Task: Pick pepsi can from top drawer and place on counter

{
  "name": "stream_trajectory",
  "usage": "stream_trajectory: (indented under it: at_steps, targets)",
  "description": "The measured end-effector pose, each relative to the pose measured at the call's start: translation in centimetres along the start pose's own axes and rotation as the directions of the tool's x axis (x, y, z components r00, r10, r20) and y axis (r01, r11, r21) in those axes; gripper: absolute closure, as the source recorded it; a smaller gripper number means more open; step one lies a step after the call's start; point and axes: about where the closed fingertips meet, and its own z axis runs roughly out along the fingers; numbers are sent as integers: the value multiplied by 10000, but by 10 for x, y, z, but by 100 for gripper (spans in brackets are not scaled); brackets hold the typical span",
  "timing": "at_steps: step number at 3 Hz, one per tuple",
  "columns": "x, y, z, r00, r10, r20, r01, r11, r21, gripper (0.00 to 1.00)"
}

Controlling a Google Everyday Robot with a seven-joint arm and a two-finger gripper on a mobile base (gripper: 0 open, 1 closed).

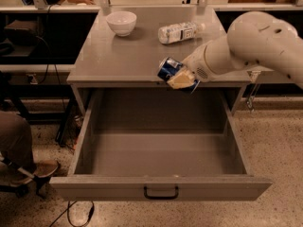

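Note:
The pepsi can (168, 68), dark blue with a silver end, is held tilted in my gripper (180, 77) at the counter's front edge, above the back of the top drawer. The gripper's pale fingers (181, 80) are shut on the can, and the white arm comes in from the right. The top drawer (161, 148) is pulled wide open and its grey inside holds nothing; its black handle (161, 193) is at the front centre. The counter (128, 53) is the grey metal top behind the can.
A white bowl (121, 22) stands at the counter's back left. A clear plastic bottle with a white label (180, 32) lies on its side at the back right. A person's leg and shoe (19, 155) are at the left by the drawer.

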Motion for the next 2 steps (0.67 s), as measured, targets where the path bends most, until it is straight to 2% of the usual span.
stream_trajectory:
  at_steps: [1,2]
  targets:
    - [-20,-39,0,9953,-888,-375,893,9959,125,100]
    - [-47,-58,31,9784,-1896,-826,1850,9809,-600,100]
